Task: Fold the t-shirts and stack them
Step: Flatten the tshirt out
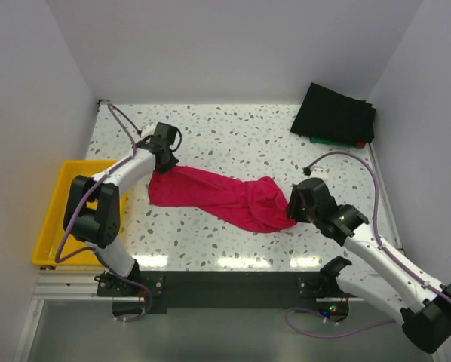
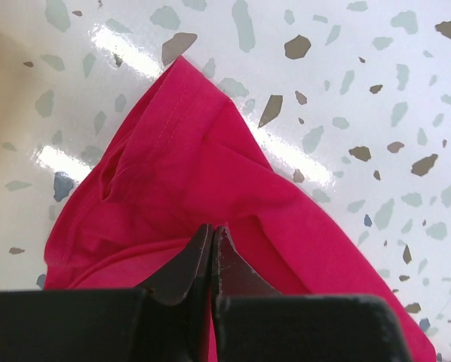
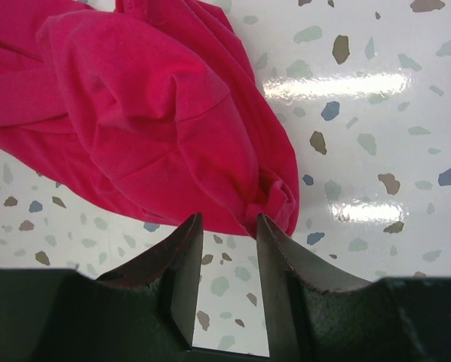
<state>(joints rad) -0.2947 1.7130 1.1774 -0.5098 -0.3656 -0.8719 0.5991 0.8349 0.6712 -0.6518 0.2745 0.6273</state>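
Note:
A crimson-pink t-shirt point(image 1: 218, 197) lies bunched in a long strip across the middle of the table. My left gripper point(image 1: 165, 156) is at its left end, jaws shut with a fold of the shirt point(image 2: 180, 151) pinched between them point(image 2: 213, 230). My right gripper point(image 1: 292, 205) is open and empty at the shirt's crumpled right end point(image 3: 150, 113); the cloth edge lies just past the fingertips point(image 3: 227, 222). A folded black t-shirt point(image 1: 335, 113) tops a stack at the back right, with a green edge point(image 1: 327, 139) and a red edge point(image 1: 359, 143) showing beneath it.
A yellow plastic tray point(image 1: 56, 219) sits on the table's left side beside the left arm. White walls close in the speckled table point(image 1: 233, 136) on the left, back and right. Purple cables loop off both arms.

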